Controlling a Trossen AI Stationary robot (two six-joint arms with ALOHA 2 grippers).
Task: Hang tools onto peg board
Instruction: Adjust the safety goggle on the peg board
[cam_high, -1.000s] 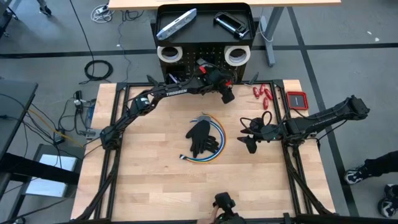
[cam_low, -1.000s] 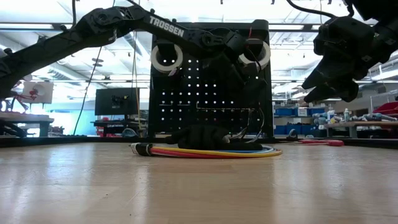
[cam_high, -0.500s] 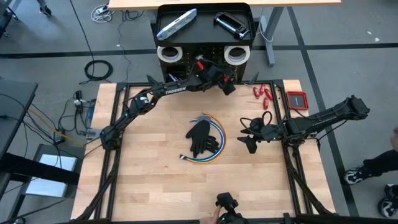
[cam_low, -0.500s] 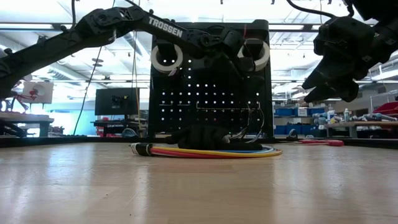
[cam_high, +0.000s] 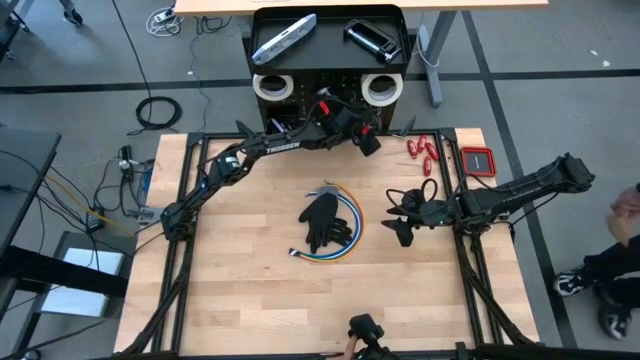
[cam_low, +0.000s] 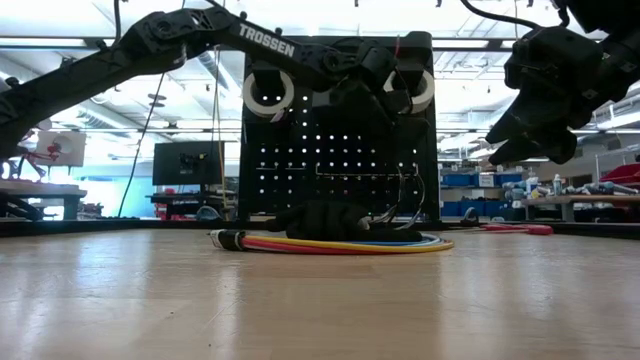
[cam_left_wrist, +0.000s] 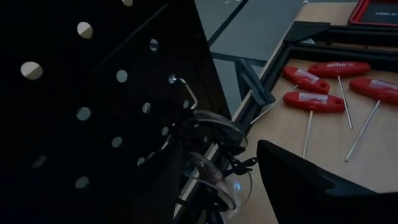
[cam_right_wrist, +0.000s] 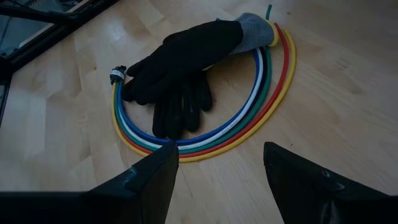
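Two arms, left end effector shifted slightly along peg board

Matt black perforated metal peg board, pale smooth wood table, black cloth gloves, glossy coloured plastic cables.

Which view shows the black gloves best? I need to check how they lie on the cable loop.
The right wrist view: the black gloves show clearly in the upper middle, lying across the coloured cable loop. The high view shows them small at table centre; the low view shows only a dark edge-on mound; the left wrist view misses them.
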